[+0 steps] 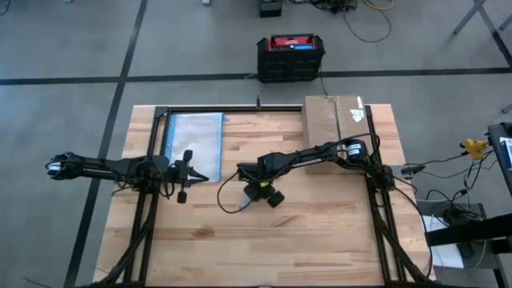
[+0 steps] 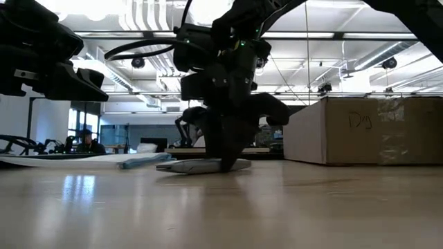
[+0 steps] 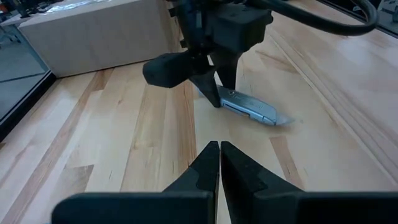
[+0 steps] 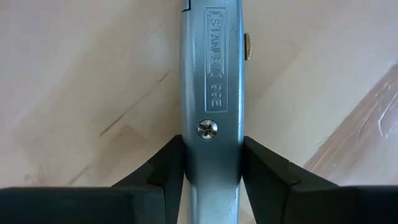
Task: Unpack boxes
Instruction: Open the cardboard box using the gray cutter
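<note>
While the left gripper [image 1: 192, 178] is held shut and empty, a utility knife [image 4: 211, 106] is clamped by the right gripper [image 4: 212, 163]. The knife is laid flat on the table [image 1: 320, 232], left of the box [image 1: 334, 120].

Knife [image 4: 212, 93] lies mid-table; box [image 1: 336, 120] behind (far right corner).

1. Under my right claw [image 4: 211, 165] lies the wooden table [image 1: 320, 232].
2. A grey utility knife [image 4: 211, 93] lies flat between my fingers.
3. The cardboard box [image 1: 336, 120] sits beyond my wrist.
4. A clear plastic bag [image 1: 194, 140] lies past my left claw [image 1: 200, 178].
</note>
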`<act>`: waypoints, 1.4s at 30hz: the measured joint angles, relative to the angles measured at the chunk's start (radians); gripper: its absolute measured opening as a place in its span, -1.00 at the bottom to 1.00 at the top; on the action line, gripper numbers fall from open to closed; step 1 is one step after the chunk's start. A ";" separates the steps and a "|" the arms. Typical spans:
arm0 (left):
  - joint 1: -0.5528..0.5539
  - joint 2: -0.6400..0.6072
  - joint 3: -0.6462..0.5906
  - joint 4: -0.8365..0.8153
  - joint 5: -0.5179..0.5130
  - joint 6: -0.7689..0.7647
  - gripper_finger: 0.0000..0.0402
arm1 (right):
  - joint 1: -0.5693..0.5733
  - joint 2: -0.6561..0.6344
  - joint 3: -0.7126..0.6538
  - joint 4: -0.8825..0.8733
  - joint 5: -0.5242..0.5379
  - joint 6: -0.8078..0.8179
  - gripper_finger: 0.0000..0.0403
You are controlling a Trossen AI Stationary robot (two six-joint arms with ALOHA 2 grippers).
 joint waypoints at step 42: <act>0.001 -0.003 0.000 0.076 -0.035 0.006 -1.00 | 0.058 -0.009 -0.007 -0.057 0.091 0.074 -0.48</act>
